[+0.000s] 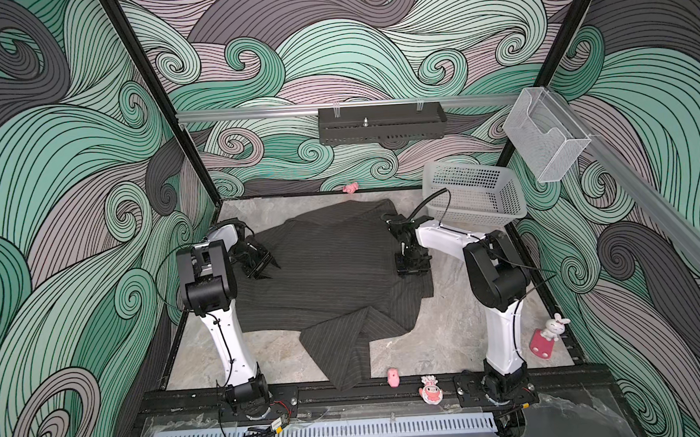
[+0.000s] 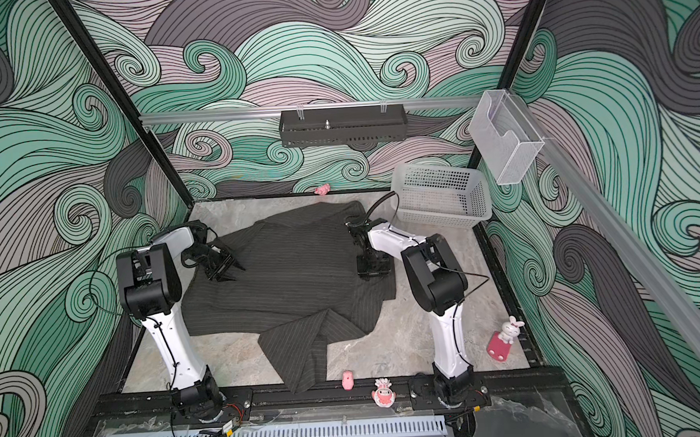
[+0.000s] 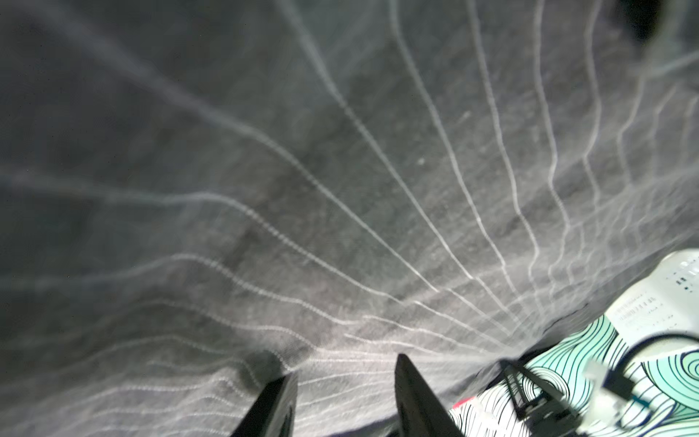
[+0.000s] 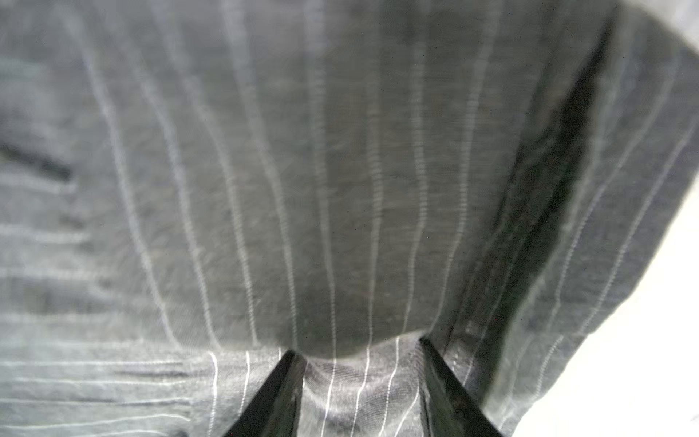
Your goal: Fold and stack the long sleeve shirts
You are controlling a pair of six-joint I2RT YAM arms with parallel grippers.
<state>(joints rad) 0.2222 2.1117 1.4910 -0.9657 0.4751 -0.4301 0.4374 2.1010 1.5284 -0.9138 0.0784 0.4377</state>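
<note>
You've got swirly wave wallpaper [image 1: 66, 162] in teal, mauve and grey on all three walls, with black frame posts [image 1: 144, 74] running up the corners. The base is a grey marble-look tabletop [image 1: 450, 325]. A silver rail [image 1: 250, 112] crosses the back wall with a black perforated tray [image 1: 380, 124] hung on it. A white wire-mesh file holder hangs on the side rail at the right of both top views, and a white mesh basket [image 1: 476, 195] sits tilted in the far right corner. The light's even, with soft shadows.

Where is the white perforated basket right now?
In both top views the white perforated basket sits tilted at the far right corner of the table, just behind the right arm and beyond the far right edge of the pinstriped shirt.
</note>
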